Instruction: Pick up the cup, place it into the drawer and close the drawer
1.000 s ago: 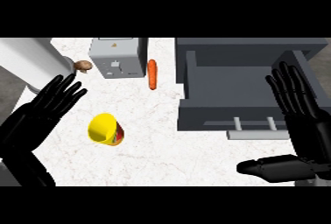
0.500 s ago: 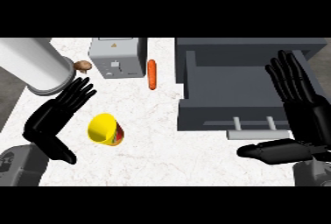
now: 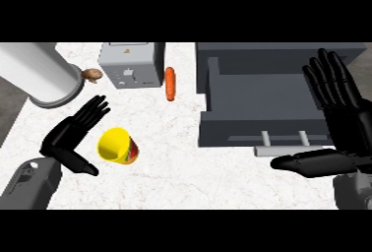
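Observation:
A yellow cup (image 3: pixel 116 146) with a red band stands upright on the white counter, its mouth facing up. My left hand (image 3: pixel 70 137) is open just left of the cup, fingers straight, thumb low, not touching it as far as I can see. The grey drawer (image 3: pixel 270 127) stands pulled open at the right, its handle (image 3: pixel 289 149) toward me. My right hand (image 3: pixel 340 110) is open over the drawer's right side, fingers up, thumb stretched left under the handle.
A grey toaster (image 3: pixel 131 65) stands at the back, with an orange carrot (image 3: pixel 170 83) lying to its right. A large white cylinder (image 3: pixel 35 71) lies at the back left beside a small brown mushroom (image 3: pixel 91 74).
My left hand has moved right and down toward the cup, its forearm now showing at the lower left. The right hand has barely shifted.

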### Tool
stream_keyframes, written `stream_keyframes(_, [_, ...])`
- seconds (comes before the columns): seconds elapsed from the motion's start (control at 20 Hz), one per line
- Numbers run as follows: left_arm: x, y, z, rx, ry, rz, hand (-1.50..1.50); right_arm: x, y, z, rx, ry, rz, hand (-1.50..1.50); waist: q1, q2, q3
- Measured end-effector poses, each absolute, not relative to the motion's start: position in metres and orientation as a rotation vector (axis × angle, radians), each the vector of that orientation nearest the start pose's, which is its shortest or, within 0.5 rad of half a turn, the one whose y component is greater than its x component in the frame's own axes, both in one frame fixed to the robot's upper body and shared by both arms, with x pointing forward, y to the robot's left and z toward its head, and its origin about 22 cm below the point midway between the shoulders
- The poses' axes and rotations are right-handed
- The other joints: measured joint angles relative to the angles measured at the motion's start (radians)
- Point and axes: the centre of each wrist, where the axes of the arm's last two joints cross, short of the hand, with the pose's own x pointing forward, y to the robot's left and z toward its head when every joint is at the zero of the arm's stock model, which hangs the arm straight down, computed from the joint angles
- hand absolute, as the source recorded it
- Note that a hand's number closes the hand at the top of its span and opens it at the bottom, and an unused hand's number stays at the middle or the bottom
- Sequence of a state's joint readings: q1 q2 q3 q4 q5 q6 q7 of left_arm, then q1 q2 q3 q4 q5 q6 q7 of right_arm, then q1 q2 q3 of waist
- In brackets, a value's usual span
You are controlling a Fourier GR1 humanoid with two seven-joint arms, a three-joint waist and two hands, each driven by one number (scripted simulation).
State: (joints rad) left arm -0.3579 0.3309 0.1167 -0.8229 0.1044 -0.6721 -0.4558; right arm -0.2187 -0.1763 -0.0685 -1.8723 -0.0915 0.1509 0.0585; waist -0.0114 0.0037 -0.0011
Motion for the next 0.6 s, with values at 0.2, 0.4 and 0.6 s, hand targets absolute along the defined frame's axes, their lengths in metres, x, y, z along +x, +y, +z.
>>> stream_keyframes(0.2, [0.308, 0.345, -0.066, -0.393, -1.535, -0.343, -1.5, 0.27, -0.251, 0.142, 0.062, -2.005, 0.262, -1.5, -0.003, 0.001, 0.0])
stream_keyframes(0.4, [0.306, 0.343, -0.082, -0.335, -1.529, -0.349, -1.5, 0.271, -0.25, 0.148, 0.066, -2.01, 0.266, -1.5, -0.009, 0.003, -0.001])
stream_keyframes(0.6, [0.3, 0.338, -0.099, -0.307, -1.523, -0.352, -1.5, 0.271, -0.248, 0.147, 0.075, -2.015, 0.267, -1.5, -0.014, 0.006, -0.002])
